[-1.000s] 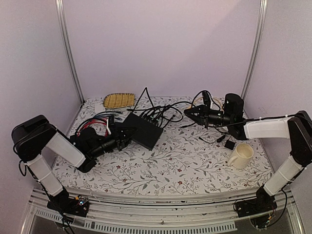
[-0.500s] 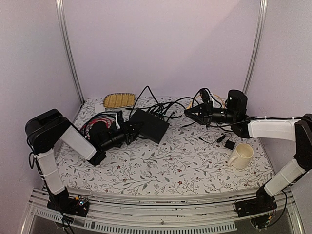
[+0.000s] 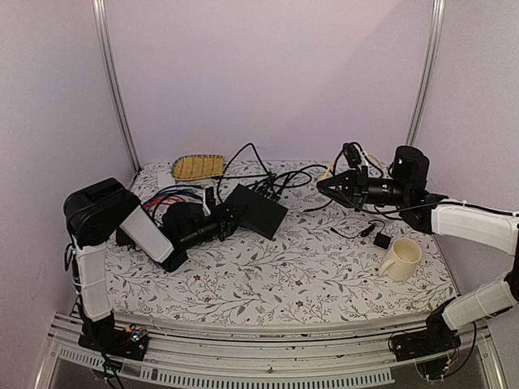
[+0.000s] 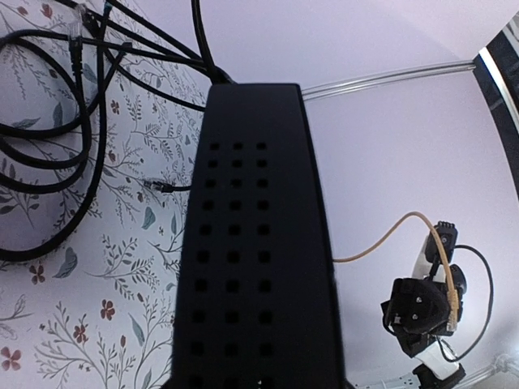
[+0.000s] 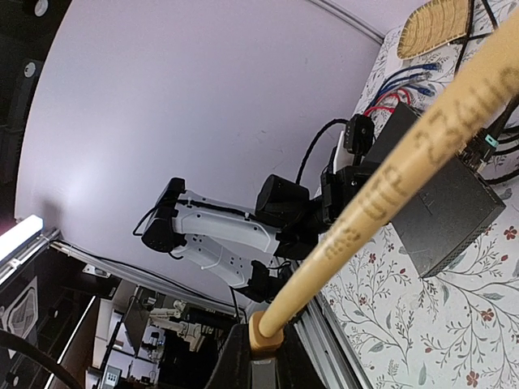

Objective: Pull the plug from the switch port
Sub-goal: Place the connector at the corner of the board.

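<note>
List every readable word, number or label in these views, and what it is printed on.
"UTP": printed along the tan cable; the characters on either side of it are too blurred to read.
The switch and the mug show no readable markings.

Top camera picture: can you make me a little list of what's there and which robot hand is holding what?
left gripper: closed on one end of the switch
right gripper: closed on the tan cable
plug: cannot tell if it is out of its port
black cables: tangled behind the switch
mug: upright on the flowery cloth, near the right arm
woven tray: far left, by the back wall
</note>
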`<state>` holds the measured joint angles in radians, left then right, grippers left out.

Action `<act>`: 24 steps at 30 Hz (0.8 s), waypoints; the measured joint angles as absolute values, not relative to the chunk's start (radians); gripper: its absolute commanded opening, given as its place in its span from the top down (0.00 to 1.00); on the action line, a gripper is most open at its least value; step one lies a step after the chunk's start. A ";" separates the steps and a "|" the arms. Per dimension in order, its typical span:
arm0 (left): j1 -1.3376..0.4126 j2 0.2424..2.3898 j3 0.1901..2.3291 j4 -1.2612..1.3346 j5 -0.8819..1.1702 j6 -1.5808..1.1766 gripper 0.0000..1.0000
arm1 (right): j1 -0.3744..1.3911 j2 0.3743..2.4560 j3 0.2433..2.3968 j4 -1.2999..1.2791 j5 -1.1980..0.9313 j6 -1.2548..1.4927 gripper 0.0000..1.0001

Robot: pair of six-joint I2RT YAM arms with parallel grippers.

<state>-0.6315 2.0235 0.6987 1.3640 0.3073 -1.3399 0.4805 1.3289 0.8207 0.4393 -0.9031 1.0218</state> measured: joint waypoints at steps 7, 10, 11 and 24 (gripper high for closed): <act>-0.632 2.022 0.677 1.369 0.324 -1.336 1.00 | 0.439 1.291 0.837 0.381 -0.825 0.958 0.99; -0.632 1.982 0.640 1.350 0.334 -1.329 1.00 | 0.405 1.311 0.871 0.371 -0.804 0.934 0.99; -0.633 1.963 0.627 1.344 0.336 -1.327 1.00 | 0.393 1.329 0.892 0.372 -0.799 0.925 0.99; -0.655 1.773 0.516 1.278 0.339 -1.283 1.00 | 0.305 1.906 1.280 0.574 -0.846 0.962 0.98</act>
<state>-0.6552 1.7729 0.5156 1.2778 0.3393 -1.2835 0.3054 1.9060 1.2804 0.5743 -0.8463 0.9619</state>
